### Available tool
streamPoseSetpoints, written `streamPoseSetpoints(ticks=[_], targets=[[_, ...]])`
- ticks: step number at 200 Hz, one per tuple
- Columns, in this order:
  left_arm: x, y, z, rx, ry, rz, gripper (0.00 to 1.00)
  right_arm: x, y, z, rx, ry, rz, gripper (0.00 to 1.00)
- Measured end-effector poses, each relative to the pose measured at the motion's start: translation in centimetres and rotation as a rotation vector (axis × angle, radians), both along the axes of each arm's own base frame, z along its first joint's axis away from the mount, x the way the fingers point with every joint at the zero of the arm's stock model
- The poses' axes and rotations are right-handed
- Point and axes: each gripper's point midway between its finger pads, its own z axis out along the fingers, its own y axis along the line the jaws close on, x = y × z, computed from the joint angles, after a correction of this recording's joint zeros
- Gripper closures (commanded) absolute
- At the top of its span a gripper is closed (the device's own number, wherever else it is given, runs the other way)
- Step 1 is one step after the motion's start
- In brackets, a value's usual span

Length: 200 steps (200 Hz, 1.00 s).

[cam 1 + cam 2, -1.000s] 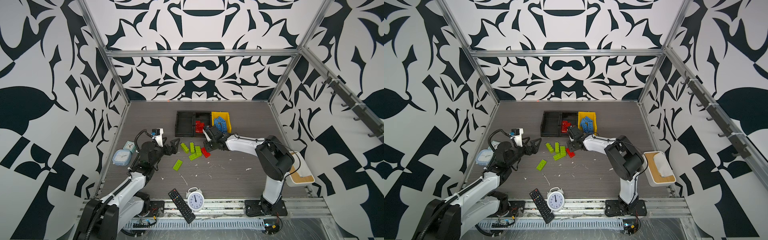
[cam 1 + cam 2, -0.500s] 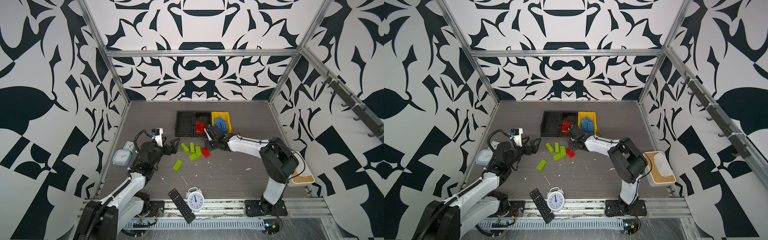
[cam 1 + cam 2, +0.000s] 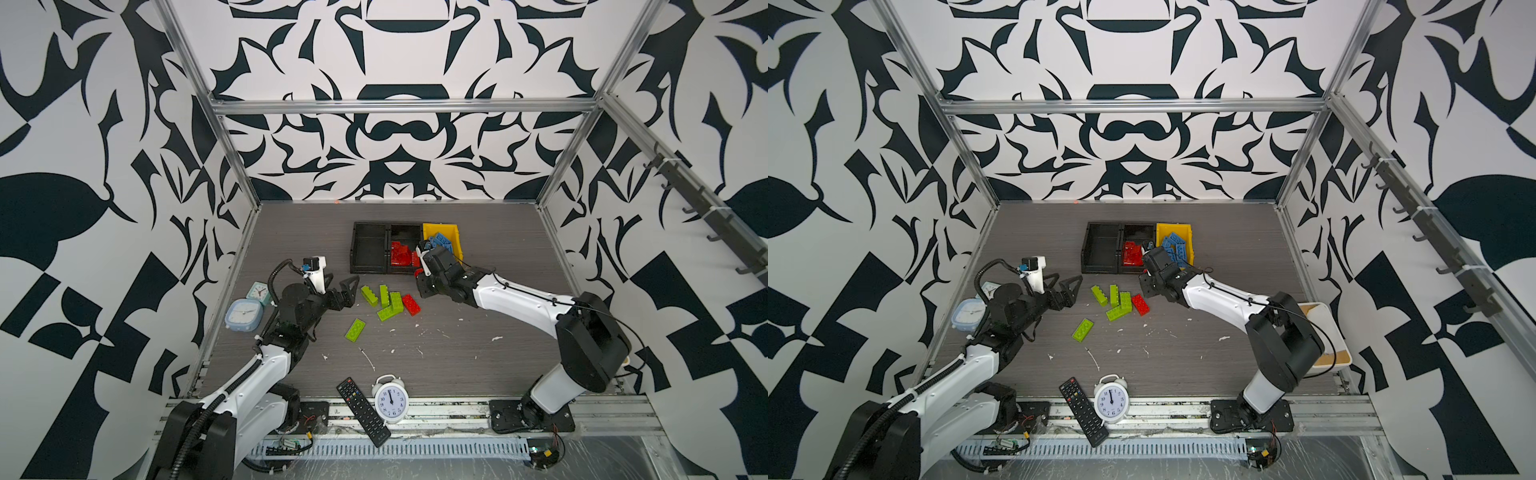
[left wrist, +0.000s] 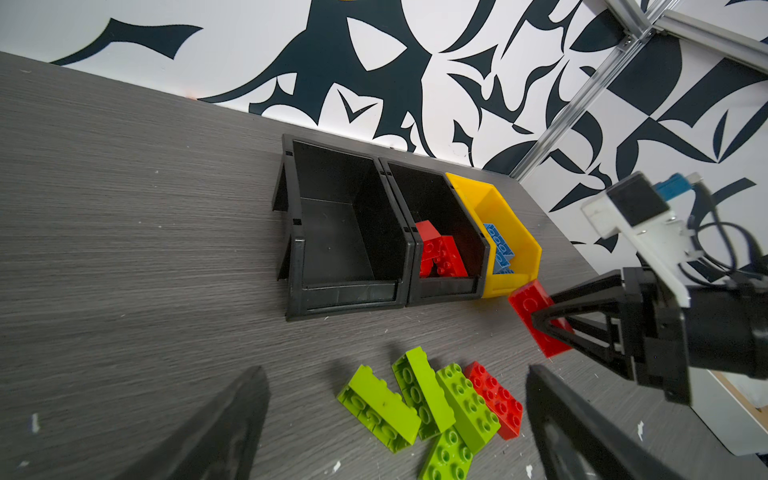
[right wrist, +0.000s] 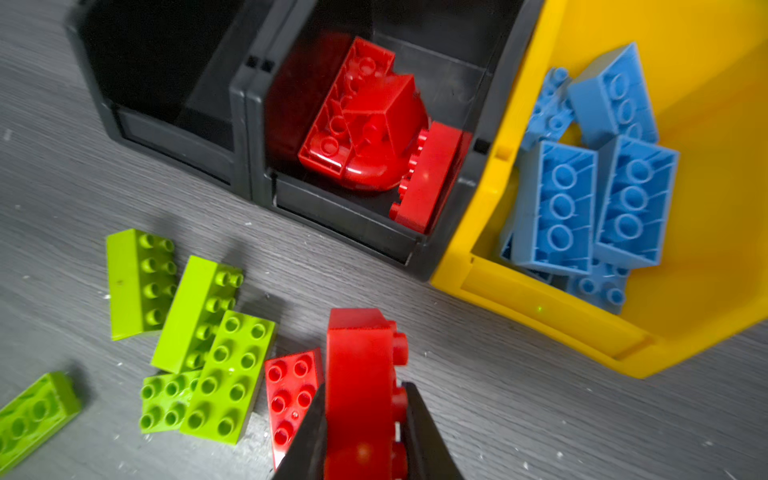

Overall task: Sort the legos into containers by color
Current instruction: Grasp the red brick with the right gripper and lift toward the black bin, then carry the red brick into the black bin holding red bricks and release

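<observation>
Two things could spoil this drop. The right hand (image 5: 365, 388) is clamped on a red brick (image 5: 357, 349), studs turned sideways, over the bench (image 5: 478, 395) just in front of the seam where the middle black bin (image 5: 332, 216) touches the yellow bin (image 5: 540, 316). The three bins stand in a touching row toward the bench's rear edge, about midway along it. First, the brick sits so close to that seam that a release slightly off line would likely send it among the blue bricks (image 5: 557, 208) or leave it on the front lip. The red pieces (image 5: 365, 120) already in the black bin are piled unevenly, one flat piece leaning at the front, so a dropped brick might bounce out. The jaws seem to pinch the brick about its middle, though the wrist view is too close to be sure, and it could swing as the arm moves. Second, the left hand (image 3: 345, 291) waits with its jaws wide apart beside the green bricks (image 5: 195, 311) at mid-bench, near the right arm's path, so both arms moving at once risks a clash. A second red brick (image 5: 291, 390) lies touching that green cluster, and the empty black bin (image 5: 166, 137) has received nothing.
</observation>
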Motion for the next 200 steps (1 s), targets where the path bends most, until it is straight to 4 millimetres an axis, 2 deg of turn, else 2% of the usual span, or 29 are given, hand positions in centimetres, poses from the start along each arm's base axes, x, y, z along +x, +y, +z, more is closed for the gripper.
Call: streamPoseSetpoints(ticks=[27,52,71,86,101,124,145,168,200], targets=[[0.0,0.0,0.0,-0.001,0.000,0.000,0.01,0.6,0.4,3.1,0.019,-0.038,0.006,0.84],[0.0,0.0,0.0,-0.001,0.000,-0.001,0.01,3.0,2.3,6.8,0.063,-0.108,0.009,0.84],[0.0,0.0,0.0,-0.001,0.000,-0.001,0.01,5.0,3.9,7.9,0.084,-0.136,0.009,0.85],[0.0,0.0,0.0,-0.001,0.000,-0.001,0.01,6.5,5.1,7.3,0.084,-0.136,0.002,0.85],[0.0,0.0,0.1,-0.002,-0.002,-0.001,0.01,7.6,5.8,5.6,0.076,-0.120,-0.009,0.85],[-0.1,0.0,0.4,-0.005,-0.012,0.000,0.01,8.7,6.2,2.6,0.038,-0.093,-0.037,0.84],[-0.1,0.0,0.6,-0.006,-0.017,0.001,0.01,9.8,6.4,0.8,0.013,-0.089,-0.065,0.84],[-0.1,0.1,0.6,-0.006,-0.017,0.001,0.01,10.6,6.4,0.2,0.000,-0.105,-0.089,0.83],[-0.1,0.1,0.5,-0.008,-0.015,0.001,0.01,11.6,6.5,0.9,0.008,-0.149,-0.113,0.79]])
